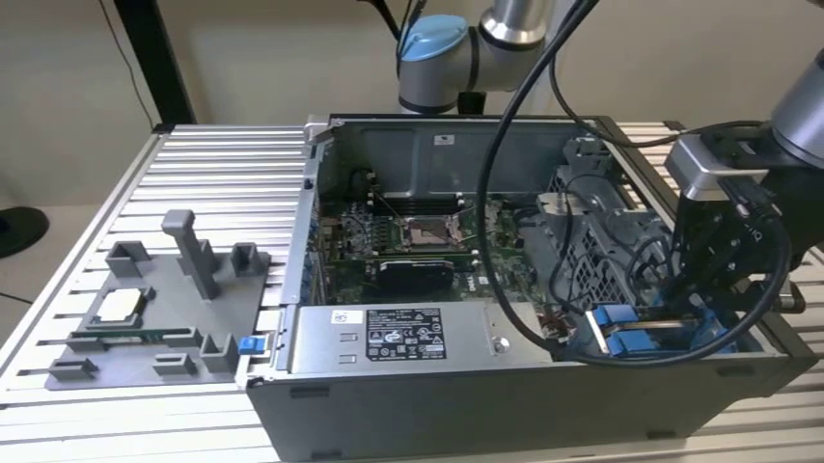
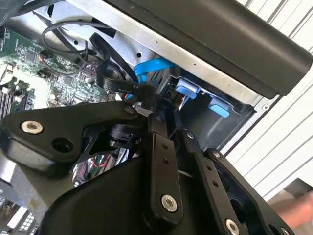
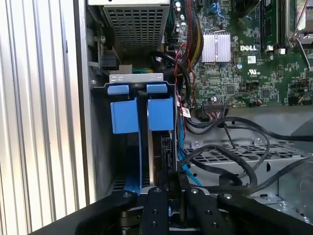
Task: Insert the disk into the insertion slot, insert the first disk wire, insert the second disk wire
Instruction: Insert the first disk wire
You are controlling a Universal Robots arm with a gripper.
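Closest to the lens in both wrist views is my own gripper. Its black links converge until the fingers stand almost together, and I judge them pinched on the dark plug end of a black disk wire that loops away over the motherboard. Just beyond, the disk sits edge-on in the insertion slot, its bright blue carrier tabs side by side under the slot's grey metal lip, so the first step reads to me as done. A blue cable runs down just outside the same bay. I cannot tell whether it or the black wire is plugged in, so I place the work in the wiring steps. In the exterior view the open computer case holds the motherboard, the grey labelled power-supply box and the drive bay at the exterior view's right, where I hang. Beside the case, the grey fixture tray carries a small square part among its pegs.
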